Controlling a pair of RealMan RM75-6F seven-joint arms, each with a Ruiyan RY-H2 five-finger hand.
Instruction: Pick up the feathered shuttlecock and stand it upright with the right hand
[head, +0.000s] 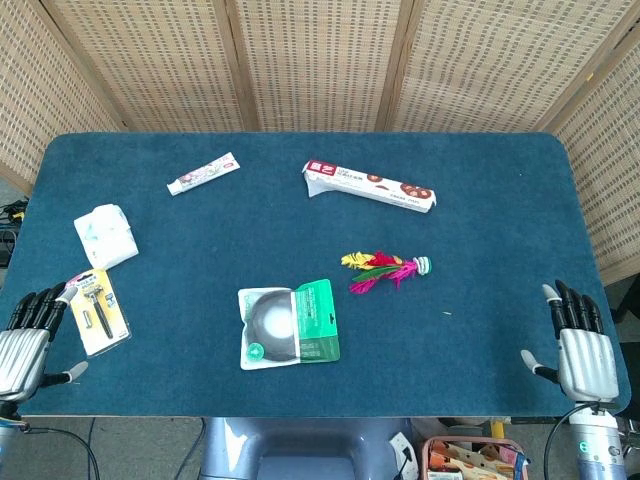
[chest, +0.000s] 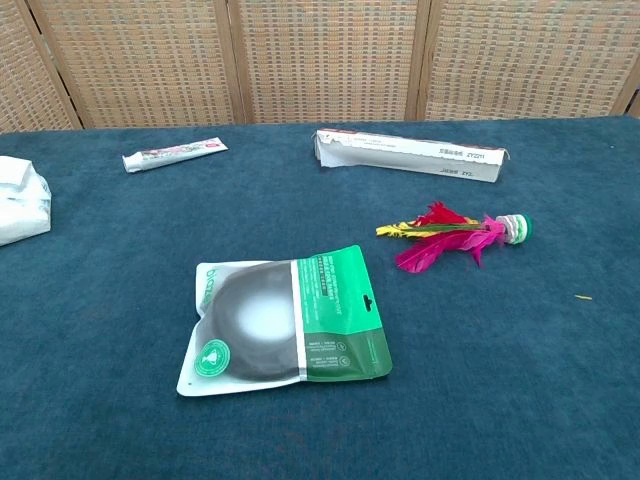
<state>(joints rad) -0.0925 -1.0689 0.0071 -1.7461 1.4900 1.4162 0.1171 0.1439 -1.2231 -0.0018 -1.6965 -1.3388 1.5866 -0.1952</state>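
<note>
Fingers of the right hand (head: 582, 345) are straight and slightly apart, holding nothing, palm down over the near right corner of the blue table (head: 500, 200), just inside its near edge. The left hand (head: 28, 335) hovers the same way over the near left corner, fingers extended and empty, with a razor in a yellow card pack (head: 100, 312) just beside its fingertips. Between the right hand and the feathered shuttlecock (head: 385, 270) the cloth is bare. The shuttlecock lies flat on its side a little right of the table's middle, its round base pointing right and its pink, red and yellow feathers fanned to the left. Near and left of it lies a green and white pouch (head: 290, 325) with a dark ring inside. Far of it, a long white box (head: 370, 185) lies slantwise, and a toothpaste tube (head: 203, 173) sits farther left near the far edge. A white wrapped packet (head: 105, 236) lies near the left edge. Only the head view shows the hands, the razor pack and the table's side edges; the chest view shows neither hand, but gives a closer look at the shuttlecock (chest: 460, 235), pouch (chest: 285, 322), box (chest: 410, 155), tube (chest: 175, 155) and part of the packet (chest: 20, 205). A woven screen (head: 320, 60) stands behind the table.
</note>
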